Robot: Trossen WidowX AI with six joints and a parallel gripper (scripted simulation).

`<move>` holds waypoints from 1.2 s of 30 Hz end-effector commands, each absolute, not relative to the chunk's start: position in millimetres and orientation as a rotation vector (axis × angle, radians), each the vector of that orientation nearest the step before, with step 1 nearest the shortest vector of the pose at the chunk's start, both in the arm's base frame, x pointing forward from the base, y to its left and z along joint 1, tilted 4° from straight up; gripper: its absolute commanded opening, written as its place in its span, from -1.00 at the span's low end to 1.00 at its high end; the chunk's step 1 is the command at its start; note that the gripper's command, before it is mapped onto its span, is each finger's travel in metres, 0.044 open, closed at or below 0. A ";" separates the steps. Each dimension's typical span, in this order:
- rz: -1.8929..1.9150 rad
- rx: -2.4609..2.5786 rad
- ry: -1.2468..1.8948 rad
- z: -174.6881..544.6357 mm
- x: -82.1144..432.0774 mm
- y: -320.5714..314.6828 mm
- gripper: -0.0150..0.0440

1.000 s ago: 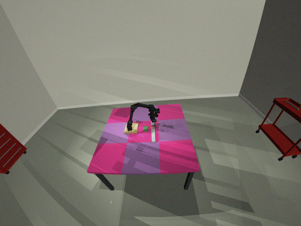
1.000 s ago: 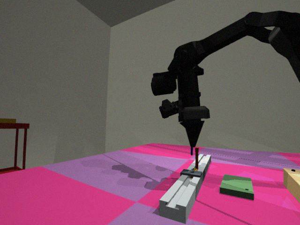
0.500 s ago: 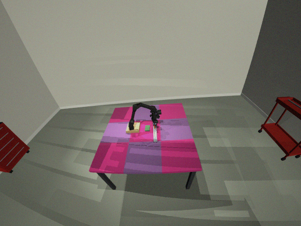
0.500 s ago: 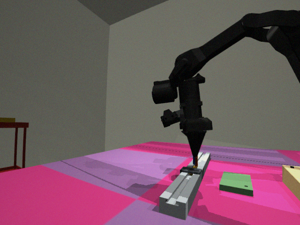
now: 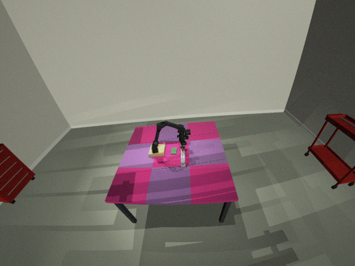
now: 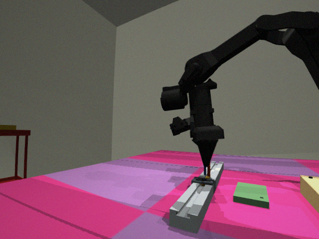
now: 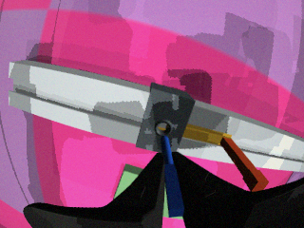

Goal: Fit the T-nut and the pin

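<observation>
The robot's gripper (image 5: 183,143) (image 6: 207,166) (image 7: 166,159) pinches the blue pin (image 6: 205,171) (image 7: 173,182), its lower end just above the hole in the dark bracket (image 6: 202,180) (image 7: 165,117). The bracket straddles the metal rail (image 5: 183,160) (image 6: 192,200) (image 7: 85,100). Partly under the bracket, in the slot, lies the brass nut (image 6: 203,184) (image 7: 204,134); its orange handle (image 6: 209,171) (image 7: 244,163) sticks up beside the bracket. Near the bracket, apart from the rail, sits the green tray (image 5: 173,150) (image 6: 251,192) (image 7: 124,185).

Green tray (image 7: 124,182) (partly behind the fingers)
</observation>
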State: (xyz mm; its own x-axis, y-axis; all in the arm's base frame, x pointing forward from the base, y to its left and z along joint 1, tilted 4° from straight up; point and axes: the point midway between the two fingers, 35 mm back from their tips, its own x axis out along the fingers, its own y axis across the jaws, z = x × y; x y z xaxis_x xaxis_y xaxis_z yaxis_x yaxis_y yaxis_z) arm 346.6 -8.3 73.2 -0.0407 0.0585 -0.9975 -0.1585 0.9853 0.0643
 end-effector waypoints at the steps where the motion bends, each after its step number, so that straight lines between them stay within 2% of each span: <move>1: 0.169 -0.081 1.598 74.8 348.4 -8.3 -1.00; 36: 0.170 -0.083 1.598 68.7 349.1 -8.2 -1.00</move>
